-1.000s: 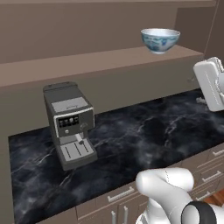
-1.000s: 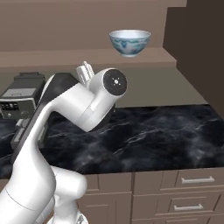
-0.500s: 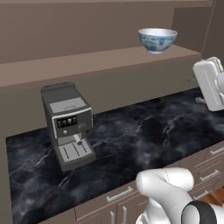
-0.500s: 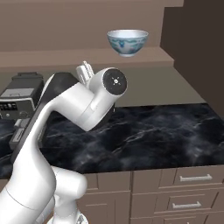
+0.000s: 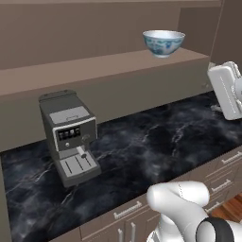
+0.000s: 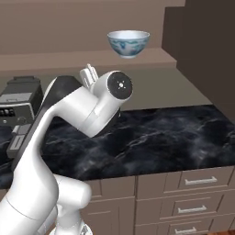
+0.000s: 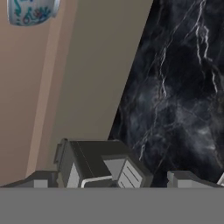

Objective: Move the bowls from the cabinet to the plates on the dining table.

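One bowl (image 5: pixel 163 42), white with a blue floral pattern, stands upright on the brown shelf of the cabinet (image 5: pixel 94 70), near its right end. The right base view has the same bowl (image 6: pixel 128 42) above my arm. In the rolled hand view the bowl (image 7: pixel 30 11) sits in the top left corner, far from my gripper (image 7: pixel 113 181). The gripper's fingertips (image 7: pixel 39 179) stand wide apart, open, with nothing held. The plates and the dining table are out of view.
A grey coffee machine (image 5: pixel 71 134) stands on the black marble counter (image 5: pixel 156 142) under the shelf, left of the bowl. Drawer fronts with short handles (image 6: pixel 199 181) run below the counter. A dark cabinet side wall (image 6: pixel 206 50) closes the right end.
The whole picture has slid slightly to the left in both base views, so the camera moved. The bowl stays on its shelf, and the gripper stays open.
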Tool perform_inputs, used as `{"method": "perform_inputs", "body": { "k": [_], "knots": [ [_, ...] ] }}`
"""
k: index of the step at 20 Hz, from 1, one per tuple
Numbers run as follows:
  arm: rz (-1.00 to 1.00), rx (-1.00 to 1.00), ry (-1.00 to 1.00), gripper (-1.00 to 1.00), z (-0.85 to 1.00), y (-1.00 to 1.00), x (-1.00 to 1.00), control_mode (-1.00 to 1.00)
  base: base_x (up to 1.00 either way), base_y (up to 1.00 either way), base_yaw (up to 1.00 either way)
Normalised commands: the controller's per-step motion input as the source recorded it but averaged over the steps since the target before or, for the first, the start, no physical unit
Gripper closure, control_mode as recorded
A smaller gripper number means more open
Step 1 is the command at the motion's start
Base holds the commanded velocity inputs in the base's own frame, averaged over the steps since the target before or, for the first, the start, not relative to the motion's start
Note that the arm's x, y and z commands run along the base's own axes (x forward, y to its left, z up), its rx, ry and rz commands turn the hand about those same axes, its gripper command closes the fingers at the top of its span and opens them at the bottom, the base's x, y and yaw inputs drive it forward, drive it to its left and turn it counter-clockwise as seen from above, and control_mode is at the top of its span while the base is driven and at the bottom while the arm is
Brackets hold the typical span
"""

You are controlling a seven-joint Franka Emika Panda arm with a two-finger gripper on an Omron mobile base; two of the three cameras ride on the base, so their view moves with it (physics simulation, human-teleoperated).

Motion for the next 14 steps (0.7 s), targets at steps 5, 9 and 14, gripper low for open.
{"method": "perform_inputs", "body": {
  "k": [5, 9, 14],
  "knots": [
    [0.00, 0.00, 0.00, -1.00, 0.00, 0.00, 0.00, 1.00, 0.11, -0.31, -0.13],
    [0.00, 0.00, 0.00, -1.00, 0.00, 0.00, 0.00, 1.00, 0.60, -0.15, -0.01],
    [0.00, 0.00, 0.00, -1.00, 0.00, 0.00, 0.00, 1.00, 0.62, -0.16, 0.01]
  ]
}}
